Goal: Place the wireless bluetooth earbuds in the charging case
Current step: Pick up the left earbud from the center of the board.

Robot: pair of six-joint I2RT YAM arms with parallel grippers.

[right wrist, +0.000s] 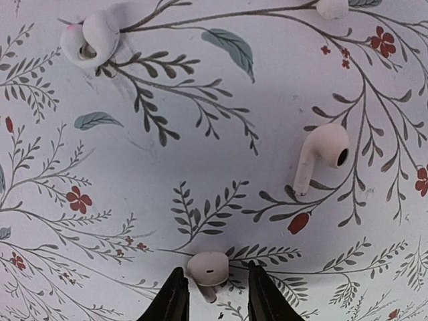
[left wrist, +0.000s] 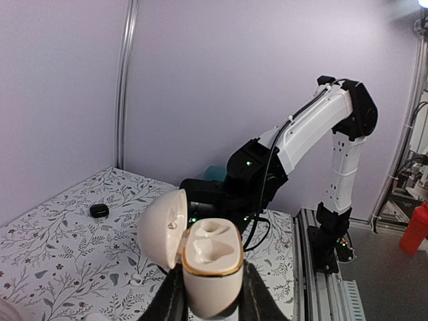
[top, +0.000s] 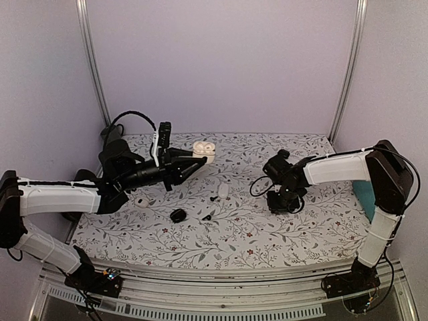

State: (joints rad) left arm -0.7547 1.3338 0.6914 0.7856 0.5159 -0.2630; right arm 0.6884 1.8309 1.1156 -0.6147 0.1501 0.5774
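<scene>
Two wireless bluetooth earbuds point(right wrist: 322, 154) lie on the floral table cover point(right wrist: 200, 134) under your right wrist camera, apart from the charging case. One lies between the fingers of your right gripper point(right wrist: 217, 284). Its jaws stand apart, with a gap showing on one side of the bud. The other earbud lies near it.

One charging case point(left wrist: 212, 257) is clamped in the jaws of your left gripper point(left wrist: 212, 294), its lid point(left wrist: 160, 227) hinged open and both wells bare.

Two more small white pieces point(right wrist: 90, 37) sit at the top of the right wrist view, one cut off by the frame. Three small black bits point(top: 178, 215) show from above, too small to make out.
</scene>
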